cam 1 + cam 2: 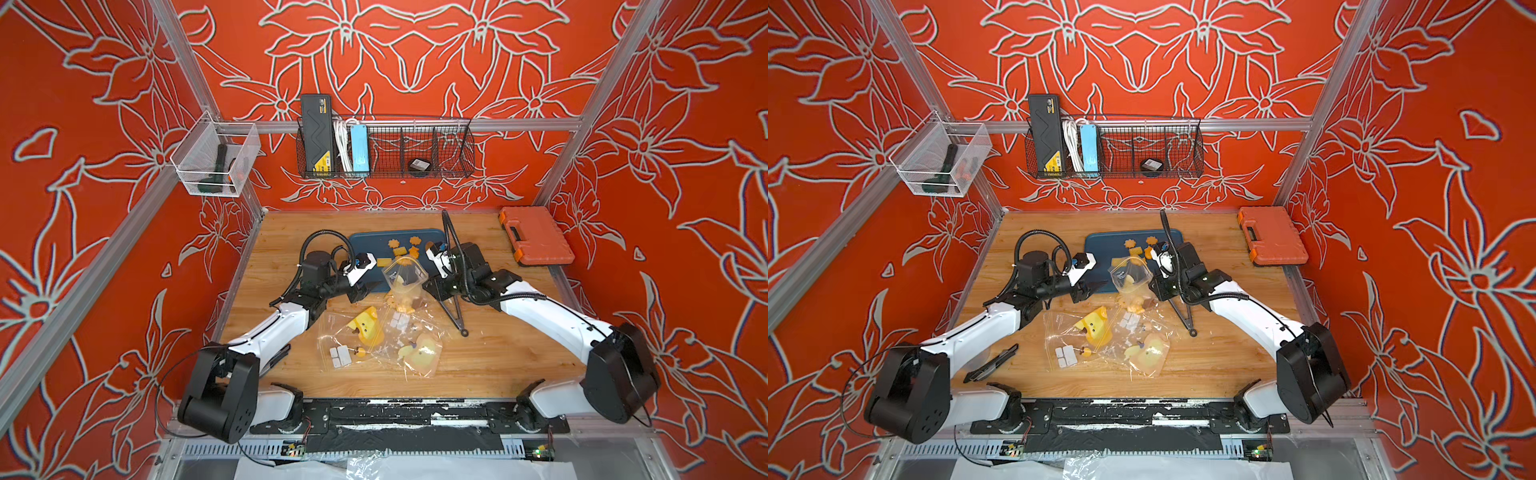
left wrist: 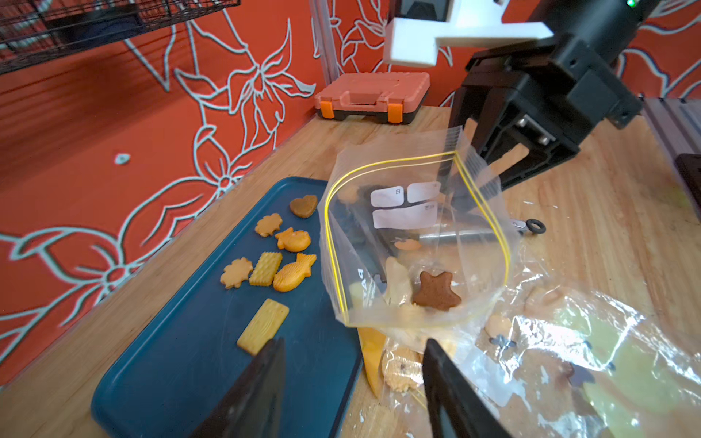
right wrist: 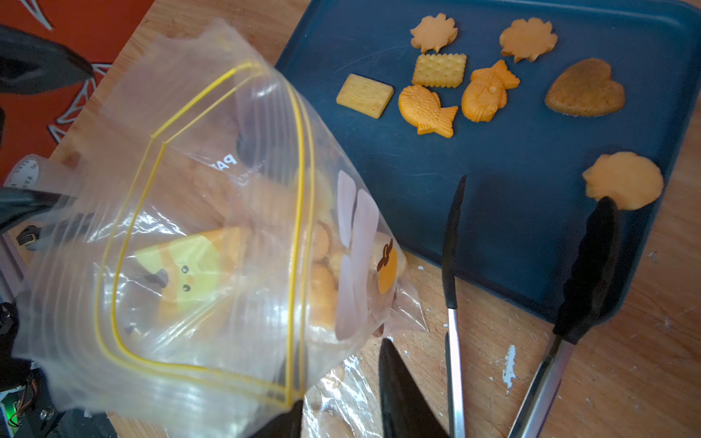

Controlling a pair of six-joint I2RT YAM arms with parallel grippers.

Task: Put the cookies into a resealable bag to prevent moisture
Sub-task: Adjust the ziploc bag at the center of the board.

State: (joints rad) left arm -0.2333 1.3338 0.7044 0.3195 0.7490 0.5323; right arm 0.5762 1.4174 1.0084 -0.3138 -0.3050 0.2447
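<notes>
Plastic resealable bag (image 1: 403, 277) stands open mid-table on the wood table (image 1: 498, 357), yellow zip line gaping. Some of the cookies (image 3: 440, 70) are still on the blue tray (image 3: 512, 235) at the bag's 12 o'clock: fish, flowers, rectangles and a brown heart; a brown star (image 2: 436, 291) and a few paler ones are down in the bag; one orange flower (image 3: 624, 186) sits at the tray's edge right by a tip of the tongs (image 3: 591, 273), which lie at about 4 o'clock. At 9 o'clock the left gripper (image 2: 352, 343) has its fingers spread with nothing in them; at 3 o'clock the right gripper (image 3: 337, 379) is up against the rim, one finger vanishing behind the plastic, so honestly can't tell if it's pinching; spare bags (image 1: 353, 353) lie flat at 6 o'clock
</notes>
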